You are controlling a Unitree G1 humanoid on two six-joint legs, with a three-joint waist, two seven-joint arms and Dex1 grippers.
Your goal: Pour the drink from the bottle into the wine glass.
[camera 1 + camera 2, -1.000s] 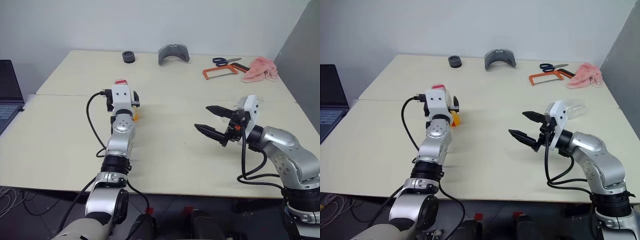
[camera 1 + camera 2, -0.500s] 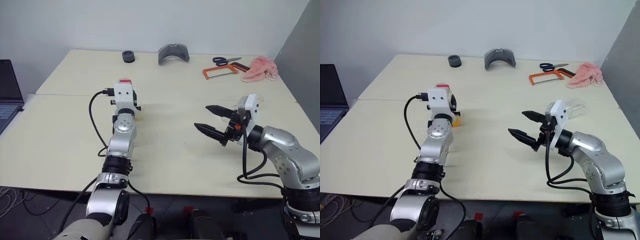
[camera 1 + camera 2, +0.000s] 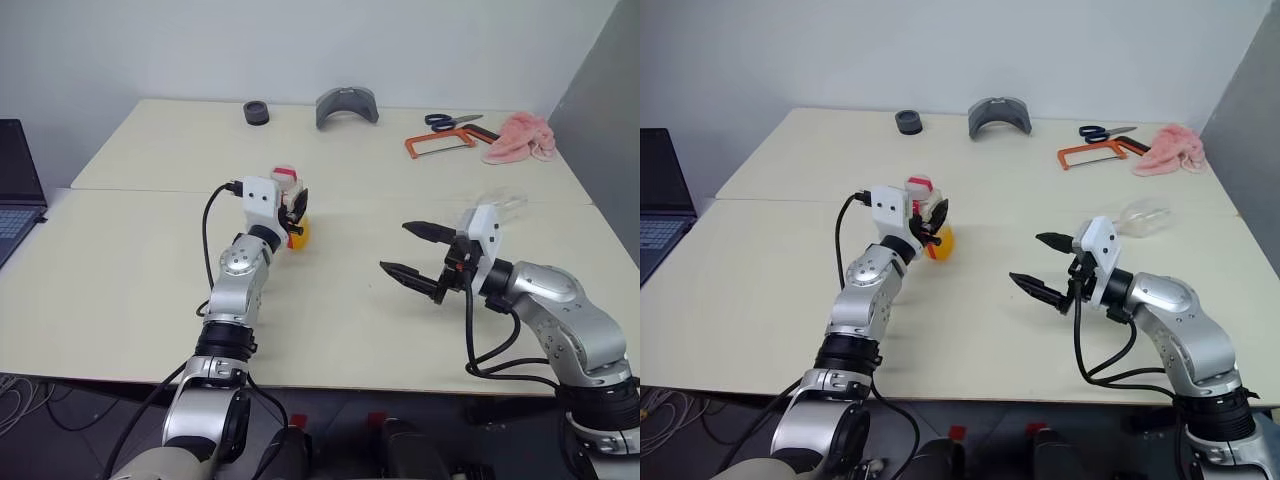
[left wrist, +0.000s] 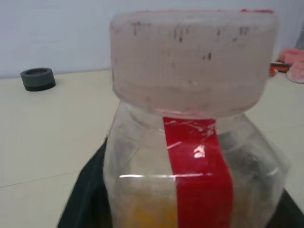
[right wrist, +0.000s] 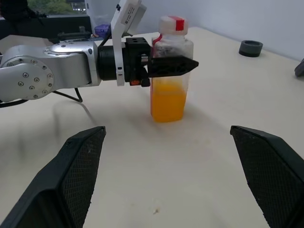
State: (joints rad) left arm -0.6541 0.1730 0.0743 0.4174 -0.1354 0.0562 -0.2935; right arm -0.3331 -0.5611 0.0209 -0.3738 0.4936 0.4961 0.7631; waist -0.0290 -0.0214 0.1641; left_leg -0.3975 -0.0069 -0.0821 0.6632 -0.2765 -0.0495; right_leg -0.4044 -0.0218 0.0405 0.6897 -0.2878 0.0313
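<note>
My right hand is nearest me, low over the right of the surface, and it has come a little nearer and lower since a second ago. Its two fingers are spread as wide as they go, with nothing between them and nothing touching them. It points left toward the bottle, well apart from it.

Further out and to the left, my left hand has swung its wrist to the right over the last second, so the bottle, earlier mostly hidden behind the wrist housing, now shows clearly. From the wrist views the black fingers sit on either side of the bottle's upper body, just under the cap, partly closed and seemingly pressed against the plastic. I judge that a grip, though I cannot tell how firm it is. The bottle stands upright with its base on the surface, and the drink fills about its lower half. The cap is on.

So I read this as the grasp just being settled: nothing is lifted yet and no pouring has begun. The cap will have to come off first, which is probably what the open right hand is waiting for.

Beyond the right arm, near the right side, a clear object lies on its side; it may be the glass, but I cannot be sure. Scissors and a pink cloth lie at the far edge.
</note>
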